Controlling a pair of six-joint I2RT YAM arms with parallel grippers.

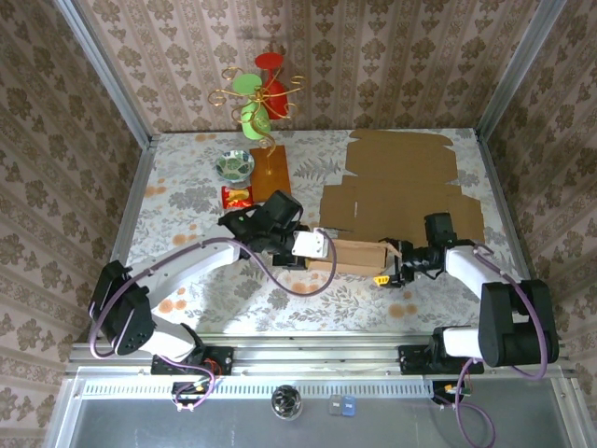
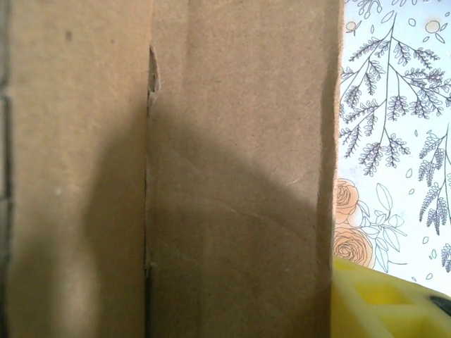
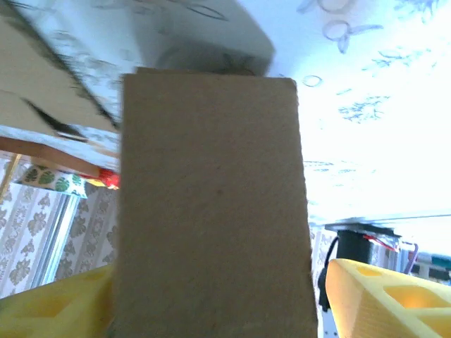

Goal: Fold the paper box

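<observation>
on the flowery table (image 1: 187,201), the brown paper box (image 1: 401,187) lies mostly flat at the back right. its front strip (image 1: 359,254) stands up like a long low wall near the front, between the two arms. the left gripper (image 1: 319,245) is at the left end of that wall and the right gripper (image 1: 392,269) is at the right end. from the left wrist, the cardboard is very close, and one yellow finger (image 2: 384,303) peeks out at the bottom right, just beside the cardboard edge. you cannot tell if the left jaws are pinching or let go. from the right wrist, a cardboard flap (image 3: 211,211) stands between two yellow fingers (image 3: 387,296). a thin gap shows next to the finger on the right side, so the right jaws are loose around the flap and not squeezing it. at the back left are a bowl (image 1: 233,164), a red packet (image 1: 238,196), a wooden board (image 1: 272,170) and a gold stand (image 1: 256,98) with green and red cups.
</observation>
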